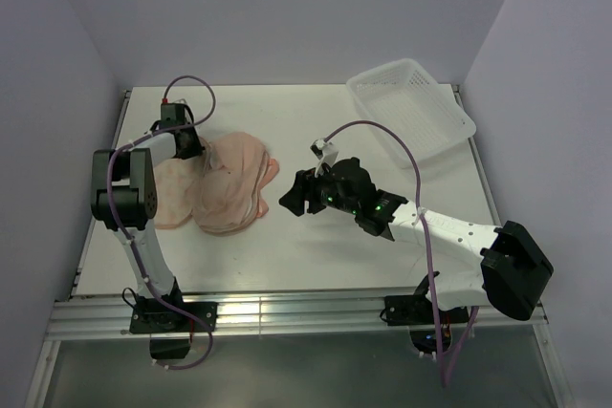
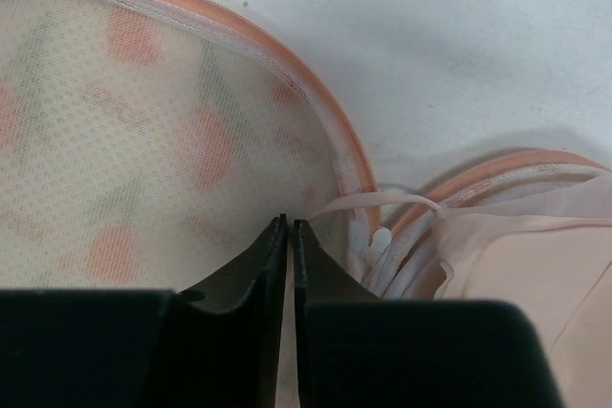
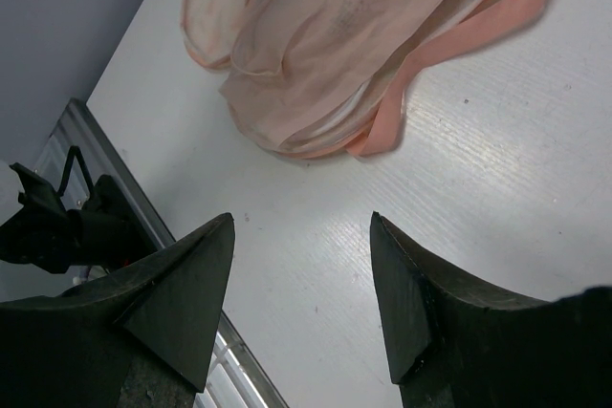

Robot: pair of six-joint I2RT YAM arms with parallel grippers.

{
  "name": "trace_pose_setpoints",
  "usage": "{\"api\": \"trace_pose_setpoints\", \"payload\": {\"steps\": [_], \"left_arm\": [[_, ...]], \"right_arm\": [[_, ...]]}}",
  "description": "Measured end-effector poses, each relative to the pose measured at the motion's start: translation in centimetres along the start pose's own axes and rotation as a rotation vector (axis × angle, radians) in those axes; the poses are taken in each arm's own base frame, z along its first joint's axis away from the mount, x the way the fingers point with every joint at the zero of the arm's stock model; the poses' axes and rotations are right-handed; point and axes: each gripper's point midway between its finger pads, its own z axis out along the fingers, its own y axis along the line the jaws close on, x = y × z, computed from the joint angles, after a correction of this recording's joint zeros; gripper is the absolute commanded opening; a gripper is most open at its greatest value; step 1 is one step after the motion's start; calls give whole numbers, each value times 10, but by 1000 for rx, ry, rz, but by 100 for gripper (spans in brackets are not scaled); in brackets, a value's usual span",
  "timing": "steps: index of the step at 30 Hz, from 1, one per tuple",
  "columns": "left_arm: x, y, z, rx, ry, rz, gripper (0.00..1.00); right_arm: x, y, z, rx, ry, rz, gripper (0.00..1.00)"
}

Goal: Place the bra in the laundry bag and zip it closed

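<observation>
From up top, you've got the bra [image 1: 234, 183] piled on the right lobe of the bag [image 1: 170, 200], both lying on the left half of the table [image 1: 316, 255]. Your left gripper [image 1: 191, 145] is down at the far edge of that pile, and your right gripper [image 1: 301, 193] sits just right of it, not touching. The basket [image 1: 411, 107] is off in the far right corner, well apart. On the left wrist cam, your left gripper [image 2: 290, 224] is pinched down to a sliver right over the bag's [image 2: 143, 140] mesh inside. Honestly can't tell if it's got any fabric in there. The bra [image 2: 535, 265] peeks in at lower right, just past the pink zipper rim. On the right wrist cam, your right gripper [image 3: 301, 217] is spread wide with only bare table between the fingers, and the bra [image 3: 325, 35] is bunched up ahead of it.
</observation>
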Motion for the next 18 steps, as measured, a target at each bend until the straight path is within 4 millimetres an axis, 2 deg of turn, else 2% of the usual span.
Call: {"api": "trace_pose_setpoints", "payload": {"steps": [3, 12, 18], "left_arm": [[0, -3, 0, -15, -11, 23, 1], [8, -12, -11, -34, -24, 67, 0], [-5, -15, -31, -30, -69, 56, 0]], "right_arm": [[0, 0, 0, 0, 0, 0, 66], [0, 0, 0, 1, 0, 0, 66], [2, -2, 2, 6, 7, 1, 66]]}}
